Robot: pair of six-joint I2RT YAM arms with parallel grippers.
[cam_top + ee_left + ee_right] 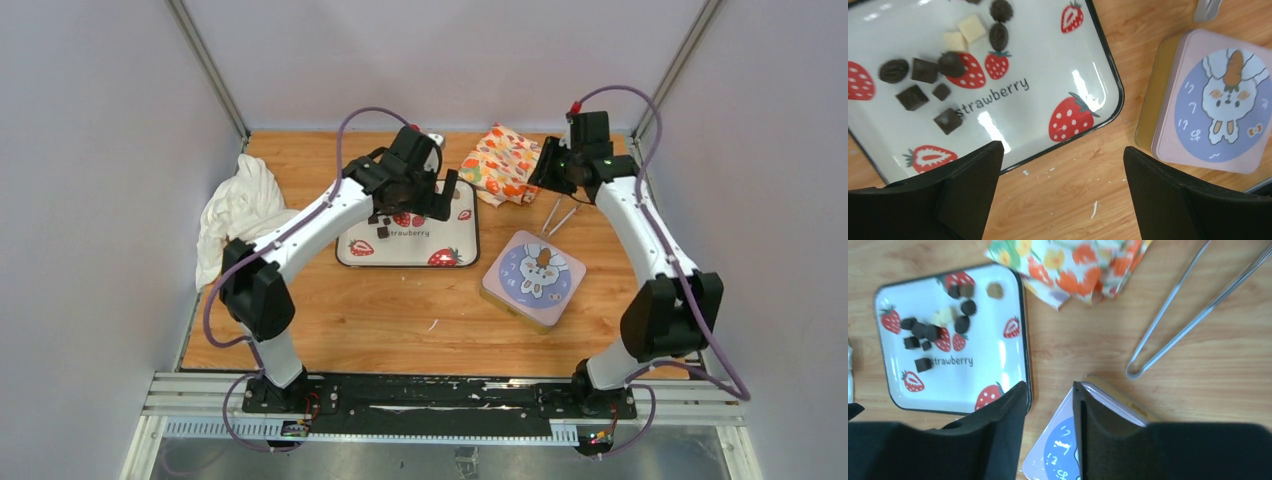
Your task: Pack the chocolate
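The chocolate [924, 70] is a cluster of small dark squares and rounds with two cream squares, lying on the left part of a white strawberry-print tray [1048, 55]. It also shows in the top view [381, 226] and the right wrist view [923, 332]. My left gripper [1063, 150] is wide open and empty above the tray's near right edge [445, 195]. My right gripper [1049, 385] hangs high at the back right [546, 166], its jaws a narrow gap apart with nothing between them. A pink tin with a rabbit lid [533, 278] is closed.
Metal tongs [559, 215] lie beside the tin, seen also in the right wrist view [1134, 374]. A folded orange-patterned cloth [500, 162] lies at the back. A crumpled white cloth [238, 205] sits at the left edge. The tin shows in both wrist views [1218, 100] [1058, 440].
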